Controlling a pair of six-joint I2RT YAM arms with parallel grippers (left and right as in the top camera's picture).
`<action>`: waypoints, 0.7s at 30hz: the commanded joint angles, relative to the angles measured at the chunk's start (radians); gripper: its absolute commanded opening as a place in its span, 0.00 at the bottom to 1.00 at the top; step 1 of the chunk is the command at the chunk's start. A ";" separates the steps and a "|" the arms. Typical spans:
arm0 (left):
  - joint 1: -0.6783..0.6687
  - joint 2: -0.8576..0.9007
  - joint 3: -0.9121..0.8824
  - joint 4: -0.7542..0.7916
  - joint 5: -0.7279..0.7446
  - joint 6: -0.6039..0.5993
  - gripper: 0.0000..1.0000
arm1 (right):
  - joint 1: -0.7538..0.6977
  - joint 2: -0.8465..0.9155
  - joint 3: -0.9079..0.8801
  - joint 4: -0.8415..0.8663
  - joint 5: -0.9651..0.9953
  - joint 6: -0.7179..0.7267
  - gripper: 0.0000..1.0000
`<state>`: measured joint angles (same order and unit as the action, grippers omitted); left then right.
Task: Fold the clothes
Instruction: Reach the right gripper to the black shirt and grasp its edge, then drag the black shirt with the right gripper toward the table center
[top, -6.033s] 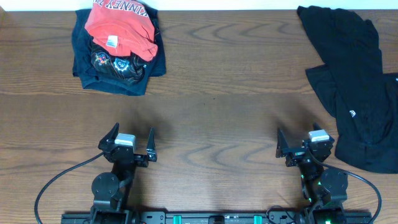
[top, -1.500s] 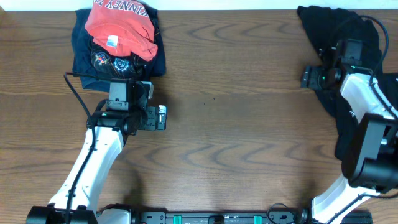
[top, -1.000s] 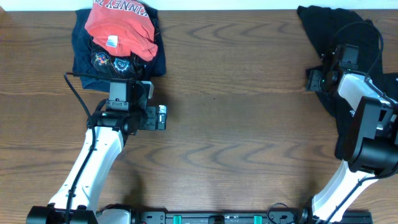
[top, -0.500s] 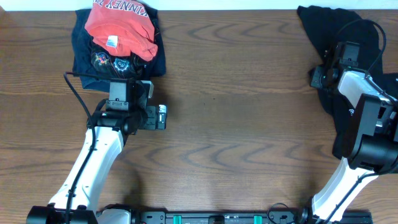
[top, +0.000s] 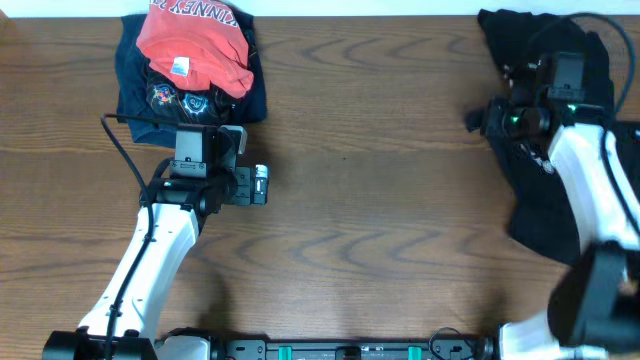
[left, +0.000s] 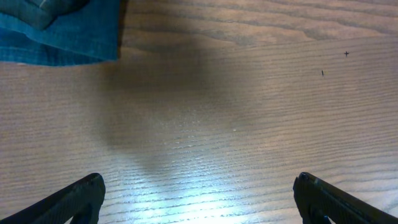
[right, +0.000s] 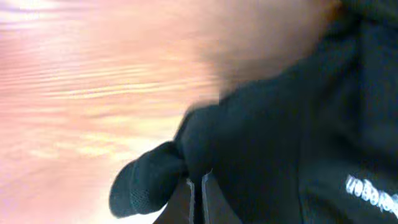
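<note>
The wooden table (top: 380, 200) fills the overhead view. On its far right side lies the black garment (top: 515, 35), crumpled and not folded, reaching from the back edge down along the right border; the right arm crosses over a part of it. At the far left corner a navy shirt (top: 140, 100) lies folded, and a red shirt (top: 195, 45) with white letters is on top of it, well apart from the black garment.

The right gripper (right: 196, 193) is at the left edge of the black garment. In the right wrist view, which is blurred, its fingers appear closed together on a bunched fold of the black cloth, with only a thin line between them. Small white lettering (right: 373, 190) is visible on the cloth near the right border of this view.

The left gripper (left: 199, 199) hovers over bare wood just in front of the navy shirt. Its fingers (left: 81, 196) are spread wide and nothing is between them.
</note>
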<state>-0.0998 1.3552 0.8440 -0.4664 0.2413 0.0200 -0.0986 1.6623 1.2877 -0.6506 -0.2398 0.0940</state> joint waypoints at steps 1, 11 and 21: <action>0.003 0.003 0.015 0.004 0.013 0.005 0.98 | 0.061 -0.115 0.007 -0.064 -0.056 0.005 0.01; 0.003 -0.029 0.018 0.012 0.013 0.005 0.98 | 0.294 -0.407 0.010 -0.283 -0.124 0.002 0.01; 0.003 -0.153 0.018 -0.007 0.014 0.005 0.98 | 0.340 -0.640 0.239 -0.660 0.235 0.062 0.01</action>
<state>-0.0998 1.2388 0.8440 -0.4694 0.2417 0.0200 0.2817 1.0698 1.4513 -1.2945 -0.2268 0.1005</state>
